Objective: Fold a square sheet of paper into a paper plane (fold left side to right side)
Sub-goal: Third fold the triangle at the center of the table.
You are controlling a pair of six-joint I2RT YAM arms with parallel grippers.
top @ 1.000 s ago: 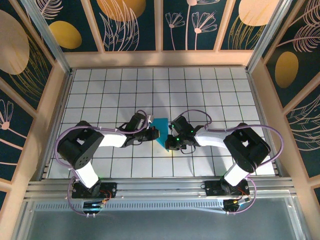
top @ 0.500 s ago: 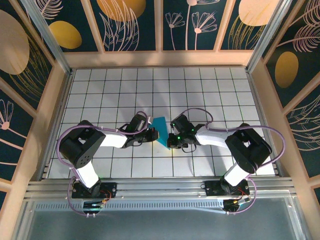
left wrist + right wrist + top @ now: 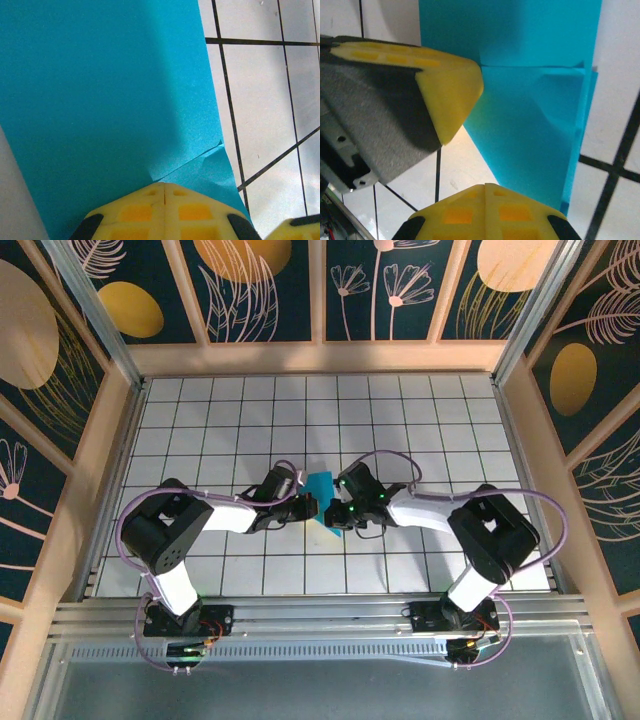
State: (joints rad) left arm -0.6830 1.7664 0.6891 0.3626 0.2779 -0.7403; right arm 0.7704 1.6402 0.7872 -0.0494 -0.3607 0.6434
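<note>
Working the crease is what this moment looks to be about, so treat the square sheet of paper gently. It lies partly folded at the middle of the tiled counter, between your two arms, with one layer over another and a small wrinkle where a crease runs in toward the left end effector. Line the upper layer's edge up with the one beneath before you bear down. Then sweep along the fold from one end to the other rather than jabbing at one spot. Paper this thin will likely buckle or skid on the smooth tiles if one side is not pinned. Your left end effector is fully closed, pads together, its tip at the sheet's left edge. The right end effector is closed the same way, its tip meeting the sheet from the right. Whether either has a layer nipped between its pads, I cannot tell. Both arms reach inward and low from their bases, forearms angled toward each other, wrists almost meeting over the sheet.
</note>
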